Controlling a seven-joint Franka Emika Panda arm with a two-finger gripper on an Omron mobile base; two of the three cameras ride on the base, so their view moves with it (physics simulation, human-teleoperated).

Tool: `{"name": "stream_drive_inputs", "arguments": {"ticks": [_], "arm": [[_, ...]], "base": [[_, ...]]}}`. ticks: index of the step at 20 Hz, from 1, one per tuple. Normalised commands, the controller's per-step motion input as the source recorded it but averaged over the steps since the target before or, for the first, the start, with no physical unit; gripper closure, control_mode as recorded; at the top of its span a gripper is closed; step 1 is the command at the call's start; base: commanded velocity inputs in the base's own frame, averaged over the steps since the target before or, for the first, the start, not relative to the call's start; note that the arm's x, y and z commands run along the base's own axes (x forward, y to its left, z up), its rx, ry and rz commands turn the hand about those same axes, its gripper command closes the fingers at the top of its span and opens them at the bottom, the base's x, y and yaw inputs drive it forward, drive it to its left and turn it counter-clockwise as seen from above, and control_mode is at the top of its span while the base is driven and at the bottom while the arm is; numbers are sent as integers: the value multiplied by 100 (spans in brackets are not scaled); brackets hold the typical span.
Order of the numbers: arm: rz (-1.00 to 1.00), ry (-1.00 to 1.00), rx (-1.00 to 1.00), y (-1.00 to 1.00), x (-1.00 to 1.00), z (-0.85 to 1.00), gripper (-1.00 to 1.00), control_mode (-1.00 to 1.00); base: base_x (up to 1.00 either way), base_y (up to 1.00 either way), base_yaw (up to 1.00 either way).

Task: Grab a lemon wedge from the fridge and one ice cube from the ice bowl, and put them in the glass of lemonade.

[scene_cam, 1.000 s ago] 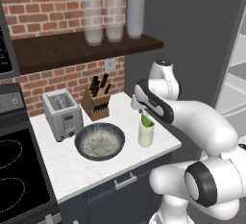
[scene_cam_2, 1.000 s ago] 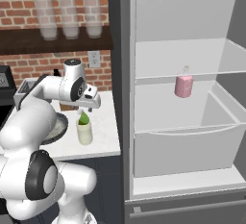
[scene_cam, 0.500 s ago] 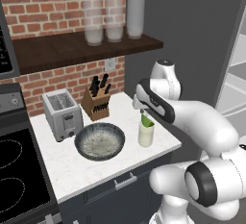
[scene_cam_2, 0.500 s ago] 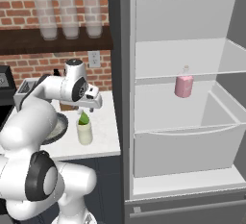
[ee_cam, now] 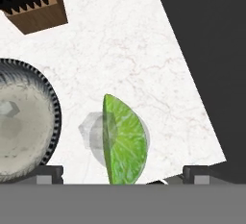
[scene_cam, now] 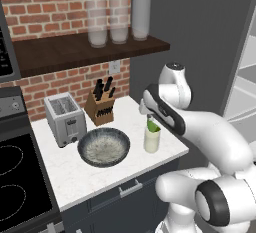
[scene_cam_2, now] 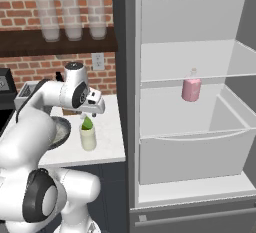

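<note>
The glass of lemonade (scene_cam: pixel 152 141) stands near the counter's right edge, with the green lemon wedge (scene_cam: pixel 152 125) resting in it and poking above the rim. My gripper (scene_cam: pixel 146 111) hangs just above them, open and holding nothing. In the hand view, the wedge (ee_cam: pixel 124 141) lies over the glass (ee_cam: pixel 93 134), and the two fingertips (ee_cam: pixel 50 172) stand wide apart on either side of it. The ice bowl (scene_cam: pixel 103 147) sits left of the glass. From the right, the gripper (scene_cam_2: pixel 86 115) is over the wedge (scene_cam_2: pixel 87 123) and glass (scene_cam_2: pixel 88 139). The fridge (scene_cam_2: pixel 165 27) stands open.
A silver toaster (scene_cam: pixel 65 119) and a knife block (scene_cam: pixel 100 108) stand at the back of the counter. Three tall frosted glasses (scene_cam: pixel 119 21) line the wooden shelf above. A pink bottle (scene_cam_2: pixel 191 89) is on a fridge shelf. A stove (scene_cam: pixel 15 177) adjoins the counter on the left.
</note>
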Motion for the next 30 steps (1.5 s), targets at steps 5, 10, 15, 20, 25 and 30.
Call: {"name": "stream_drive_inputs", "arguments": {"ticks": [5,10,15,20,25,30], "arm": [[0,-1,2,0,-1,19,-100,-100],[1,-5,1,12,-14,21,-100,-100],[2,-8,0,16,-16,21,-100,-100],[0,-3,0,8,-4,23,-100,-100],[1,-7,0,17,-14,24,-100,-100],[1,-10,0,12,-17,19,-100,-100]], "base": [[0,0,0],[0,0,0],[0,0,0],[0,0,0],[0,0,0],[0,0,0]]}}
